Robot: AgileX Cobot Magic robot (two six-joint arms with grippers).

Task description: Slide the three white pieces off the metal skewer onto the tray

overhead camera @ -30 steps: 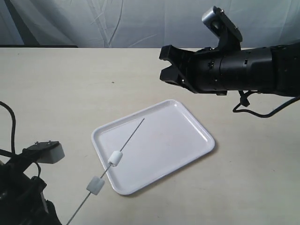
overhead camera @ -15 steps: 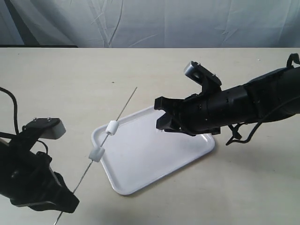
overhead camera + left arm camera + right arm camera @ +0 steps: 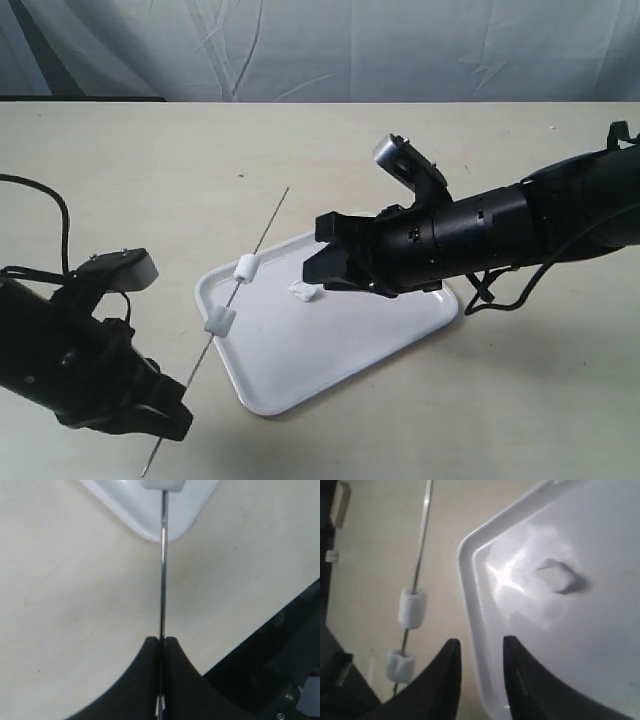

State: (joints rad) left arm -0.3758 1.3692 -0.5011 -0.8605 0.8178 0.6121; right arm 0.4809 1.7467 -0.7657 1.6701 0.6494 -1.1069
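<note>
Exterior view: one white piece (image 3: 303, 292) now on tray (image 3: 340, 345).

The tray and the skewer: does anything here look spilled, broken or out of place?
Nothing stands out. One white piece lies loose on the tray, two others sit on the skewer, which the left gripper pinches near its end. Nothing looks spilled or broken.

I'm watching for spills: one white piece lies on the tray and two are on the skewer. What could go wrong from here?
1. The two threaded pieces on the metal skewer hang about over the tray rim; slid off there, they may land on the table.
2. The left tool grips the thin skewer only near its end, so a push from the open right tool could swing or bend it.
</note>
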